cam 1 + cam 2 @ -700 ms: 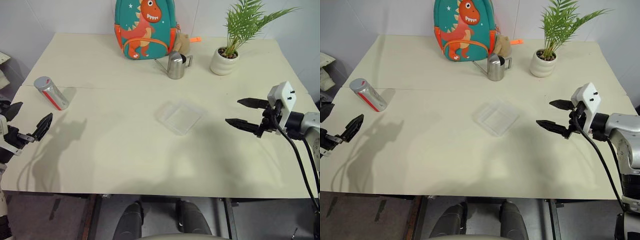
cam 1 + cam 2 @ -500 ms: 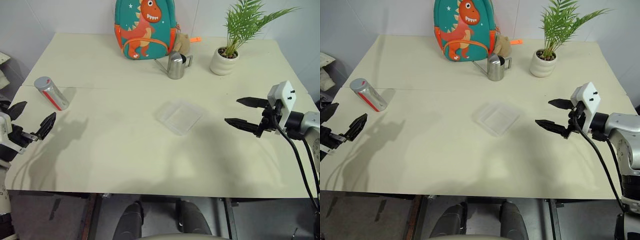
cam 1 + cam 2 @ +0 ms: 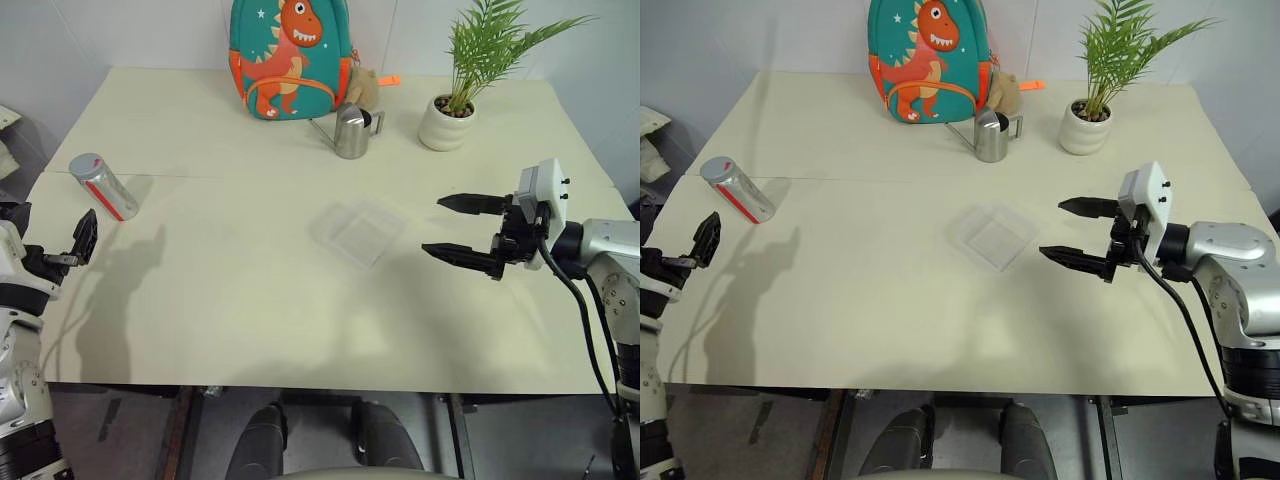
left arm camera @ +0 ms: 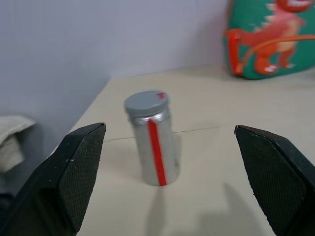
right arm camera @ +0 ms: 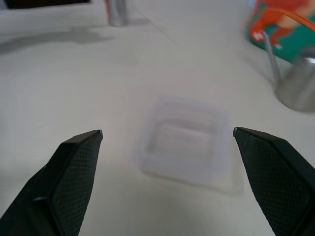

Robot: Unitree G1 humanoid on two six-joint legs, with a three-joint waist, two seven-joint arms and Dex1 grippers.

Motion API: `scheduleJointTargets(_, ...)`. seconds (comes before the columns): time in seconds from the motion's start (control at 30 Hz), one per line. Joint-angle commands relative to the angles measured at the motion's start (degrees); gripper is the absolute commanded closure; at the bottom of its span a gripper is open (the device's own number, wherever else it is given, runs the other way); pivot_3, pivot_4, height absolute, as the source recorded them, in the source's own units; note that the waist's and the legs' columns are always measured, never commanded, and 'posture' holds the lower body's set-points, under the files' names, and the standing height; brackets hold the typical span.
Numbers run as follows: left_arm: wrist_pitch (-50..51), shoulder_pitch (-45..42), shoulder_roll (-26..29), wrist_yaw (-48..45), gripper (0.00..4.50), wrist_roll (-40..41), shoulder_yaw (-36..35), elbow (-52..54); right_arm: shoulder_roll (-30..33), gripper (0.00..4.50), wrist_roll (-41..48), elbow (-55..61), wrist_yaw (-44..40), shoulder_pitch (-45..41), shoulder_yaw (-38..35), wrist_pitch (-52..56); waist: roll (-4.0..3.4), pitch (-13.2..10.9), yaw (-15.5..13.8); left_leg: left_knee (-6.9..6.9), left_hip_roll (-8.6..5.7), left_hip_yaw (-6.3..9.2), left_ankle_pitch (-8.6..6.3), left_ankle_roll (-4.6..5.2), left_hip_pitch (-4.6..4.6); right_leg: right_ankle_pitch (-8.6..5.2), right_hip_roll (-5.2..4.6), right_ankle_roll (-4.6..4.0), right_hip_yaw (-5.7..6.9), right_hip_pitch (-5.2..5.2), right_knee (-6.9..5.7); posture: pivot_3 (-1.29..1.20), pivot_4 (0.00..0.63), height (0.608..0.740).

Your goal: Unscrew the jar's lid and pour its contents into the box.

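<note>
**Both grippers advanced, jar not yet grasped**

Since the earlier frames, the right gripper had been carried inward toward the clear plastic box, and the left gripper had been turned to face the jar. Both sets of jaws were spread wide and held nothing. The jar stood upright just ahead of the left fingers, lid still on. A centred, level approach below the lid was judged best.

The right gripper is showing two black pointed fingers, a white block behind them, black cables trailing over a silver-grey arm.
</note>
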State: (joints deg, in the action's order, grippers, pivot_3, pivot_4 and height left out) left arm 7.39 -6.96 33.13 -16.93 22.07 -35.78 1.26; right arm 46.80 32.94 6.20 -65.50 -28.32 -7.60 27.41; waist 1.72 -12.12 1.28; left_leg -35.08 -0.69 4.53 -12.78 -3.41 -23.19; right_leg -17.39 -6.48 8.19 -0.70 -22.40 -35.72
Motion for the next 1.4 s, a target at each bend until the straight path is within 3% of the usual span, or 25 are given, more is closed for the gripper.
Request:
scheduleJointTargets(0.03, 1.1, -3.8, -1.4, 6.1, 0.02, -2.9, 1.6, -1.8, -2.2, 0.00, -0.7, -1.4, 0.3, -3.6, 1.1, -2.3, 0.03, 0.0, 0.0, -0.01, -0.01, -0.01, 0.01, 0.01, 0.00, 0.03, 0.00, 0.01, -0.01, 0.00, 0.00, 0.00, 0.150, 0.740)
scheduleJointTargets(0.3, -2.1, -11.0, -4.2, 12.4, 0.02, -7.8, 5.0, -11.3, -5.3, 0.00, -3.0, -6.3, -1.4, -7.7, 3.9, -5.2, 0.06, 0.0, -0.5, -0.01, 0.04, -0.06, 0.02, -0.01, -0.05, 0.10, 0.08, 0.00, -0.05, -0.07, 0.08, 0.00, 0.150, 0.740)
scheduleJointTargets(0.97, -18.5, -33.0, 2.4, 7.4, 0.02, -11.2, 11.0, -49.2, -9.3, 0.00, -5.2, -9.2, -2.0, -10.6, 5.6, -8.2, 0.08, 0.0, -1.2, -0.02, 0.10, -0.22, -0.01, -0.06, -0.05, 0.12, 0.15, 0.02, -0.08, -0.13, 0.06, 0.00, 0.150, 0.740)
scheduleJointTargets(1.4, -23.5, -39.7, 2.4, 7.2, 0.02, -11.3, 12.6, -60.2, -9.1, 0.00, -5.4, -8.3, 0.0, -9.6, 5.1, -8.3, 0.08, 0.0, -1.1, -0.02, 0.13, -0.27, -0.01, -0.06, -0.05, 0.14, 0.16, 0.05, -0.09, -0.16, 0.05, 0.00, 0.150, 0.740)
